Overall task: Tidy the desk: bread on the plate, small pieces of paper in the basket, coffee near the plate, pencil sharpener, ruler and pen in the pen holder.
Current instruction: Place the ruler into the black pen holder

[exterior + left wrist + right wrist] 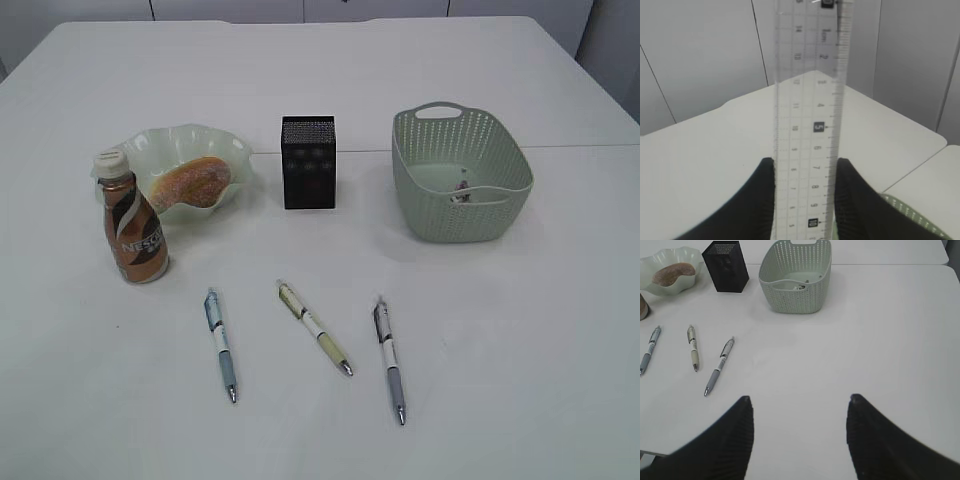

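My left gripper (806,161) is shut on the clear ruler (807,125), which sticks straight out from its fingers, high above the desk (500,350). My right gripper (799,399) hovers open and empty over bare desk. Three pens (221,345) (314,327) (389,358) lie in a row at the front. The bread (190,182) lies in the plate (235,150), with the coffee (133,222) upright beside it. The pen holder (308,162) stands at the middle. Paper bits (461,190) lie inside the basket (460,215). The pencil sharpener is out of view.
Neither arm shows in the exterior view. In the left wrist view the basket's rim (910,212) peeks in at the lower right, and grey wall panels stand beyond the desk's far edge. A seam between two tabletops runs behind the basket.
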`<state>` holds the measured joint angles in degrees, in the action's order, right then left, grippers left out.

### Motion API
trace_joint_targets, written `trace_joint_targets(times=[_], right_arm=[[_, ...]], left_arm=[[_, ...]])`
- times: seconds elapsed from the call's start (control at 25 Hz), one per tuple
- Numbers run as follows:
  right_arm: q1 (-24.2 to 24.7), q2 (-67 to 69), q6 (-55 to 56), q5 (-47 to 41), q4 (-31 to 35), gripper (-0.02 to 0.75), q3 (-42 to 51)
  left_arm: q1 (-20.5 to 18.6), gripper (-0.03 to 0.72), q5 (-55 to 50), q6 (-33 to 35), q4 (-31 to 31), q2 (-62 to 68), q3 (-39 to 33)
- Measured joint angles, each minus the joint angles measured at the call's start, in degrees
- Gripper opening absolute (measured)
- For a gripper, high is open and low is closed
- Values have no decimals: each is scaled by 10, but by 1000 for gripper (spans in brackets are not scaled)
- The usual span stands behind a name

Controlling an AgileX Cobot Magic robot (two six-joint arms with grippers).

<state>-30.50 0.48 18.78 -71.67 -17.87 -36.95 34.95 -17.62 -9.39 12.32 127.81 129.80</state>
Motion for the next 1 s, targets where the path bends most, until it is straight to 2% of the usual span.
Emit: trace_joint_targets(times=[0.16, 0.28, 0.48, 0.64, 0.8, 1.0], right_arm=[[0, 0, 0, 0, 0, 464, 0], [0, 0, 0, 0, 0, 464, 0], [0, 0, 0, 0, 0, 464, 0], [0, 0, 0, 0, 4, 464, 0], [0, 0, 0, 0, 9, 464, 0], [0, 0, 0, 0, 11, 464, 0]], left_arm=[[0, 232, 13, 0, 0, -25, -5], [0, 232, 77, 0, -7, -32, -38], [0, 232, 282, -1, -56, -44, -190], [-4, 232, 394, 6, -96, -63, -293], [-15, 232, 423, 7, -103, -64, -324], [-35, 232, 437, 8, -113, -54, -325]])
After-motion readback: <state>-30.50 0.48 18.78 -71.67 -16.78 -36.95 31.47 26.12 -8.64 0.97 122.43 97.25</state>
